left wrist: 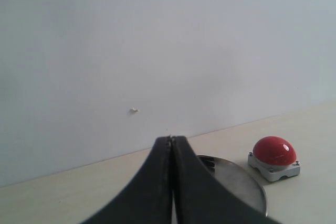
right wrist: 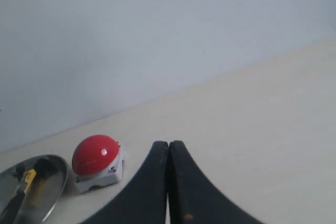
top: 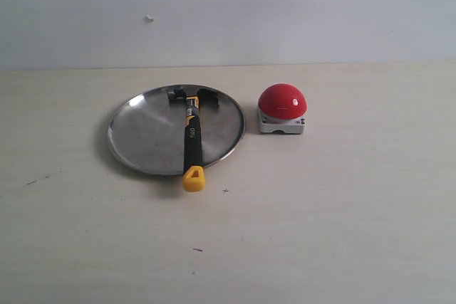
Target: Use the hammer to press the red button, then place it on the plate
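Note:
The hammer (top: 192,137) lies on the silver plate (top: 142,137), its dark head at the far rim and its yellow handle end sticking out over the near rim. To the right of the plate sits the red button (top: 282,101) on its grey-white base. Neither arm shows in the exterior view. My left gripper (left wrist: 171,139) is shut on nothing, away from the table, with the plate (left wrist: 239,184) and red button (left wrist: 274,150) beyond it. My right gripper (right wrist: 168,143) is shut and empty too; the red button (right wrist: 94,154), plate (right wrist: 55,169) and hammer (right wrist: 23,184) lie off to its side.
A pale wooden table (top: 342,211) runs back to a plain white wall (top: 285,5). A few small dark specks (top: 197,250) mark the tabletop in front of the plate.

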Tool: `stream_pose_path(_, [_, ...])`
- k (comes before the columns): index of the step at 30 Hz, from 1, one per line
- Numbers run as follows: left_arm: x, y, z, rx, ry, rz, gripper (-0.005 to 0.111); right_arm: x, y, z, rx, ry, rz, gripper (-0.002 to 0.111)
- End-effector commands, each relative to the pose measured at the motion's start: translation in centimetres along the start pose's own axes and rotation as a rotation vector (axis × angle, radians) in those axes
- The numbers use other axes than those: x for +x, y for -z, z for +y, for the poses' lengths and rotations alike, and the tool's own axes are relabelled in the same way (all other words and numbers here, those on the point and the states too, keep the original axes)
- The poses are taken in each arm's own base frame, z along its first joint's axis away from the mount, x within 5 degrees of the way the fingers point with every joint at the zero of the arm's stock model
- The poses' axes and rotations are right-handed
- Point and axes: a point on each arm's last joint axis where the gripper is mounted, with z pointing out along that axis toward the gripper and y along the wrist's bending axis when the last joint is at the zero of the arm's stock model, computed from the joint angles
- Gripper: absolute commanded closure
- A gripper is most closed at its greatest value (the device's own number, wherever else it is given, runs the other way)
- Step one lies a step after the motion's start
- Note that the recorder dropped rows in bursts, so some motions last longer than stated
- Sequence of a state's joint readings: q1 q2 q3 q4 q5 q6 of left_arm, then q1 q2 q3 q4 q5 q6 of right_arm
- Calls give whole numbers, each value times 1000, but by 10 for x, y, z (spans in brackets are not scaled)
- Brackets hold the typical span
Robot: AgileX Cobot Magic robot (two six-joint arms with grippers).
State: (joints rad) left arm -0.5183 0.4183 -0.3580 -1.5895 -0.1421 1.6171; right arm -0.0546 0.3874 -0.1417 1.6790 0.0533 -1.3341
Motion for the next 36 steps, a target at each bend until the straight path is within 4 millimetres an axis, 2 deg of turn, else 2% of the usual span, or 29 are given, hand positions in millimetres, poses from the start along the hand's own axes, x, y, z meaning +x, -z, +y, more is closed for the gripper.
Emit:
stream_pose_path(1, [0, 1, 0, -3, -1, -3, 107, -3, 9, 2, -21, 20, -64, 108])
stream_pose_path(7, [0, 1, 0, -3, -1, -3, 107, -15, 16, 2, 2, -12, -140, 108])
stream_pose_path(9, [0, 1, 0, -3, -1, -3, 107, -26, 19, 5, -7, -111, -180, 108])
stream_pose_path(14, [0, 1, 0, -3, -1, -3, 107, -54, 28, 18, -69, -115, -264, 108])
stream_pose_path(16, [0, 1, 0, -3, -1, -3, 107, -63, 33, 23, -101, -79, -289, 108])
stream_pose_path(19, [0, 1, 0, -3, -1, -3, 107, -70, 39, 30, -118, 87, -299, 108])
stream_pose_path(21, [0, 1, 0, -3, -1, -3, 107, -71, 44, 31, -119, 69, -304, 108])
stream_pose_path(24, [0, 1, 0, -3, -1, -3, 107, -69, 54, 30, -113, 60, -316, 108])
stream_pose_path(30, [0, 1, 0, -3, -1, -3, 107, -48, 77, 27, -97, 201, -235, 108])
stream_pose_path(34, [0, 1, 0, -3, 0, -5, 107, -34, 70, 20, -66, 194, -182, 108])
stream_pose_path(36, [0, 1, 0, -3, -1, -3, 107, -16, 57, 11, -40, 198, -153, 108])
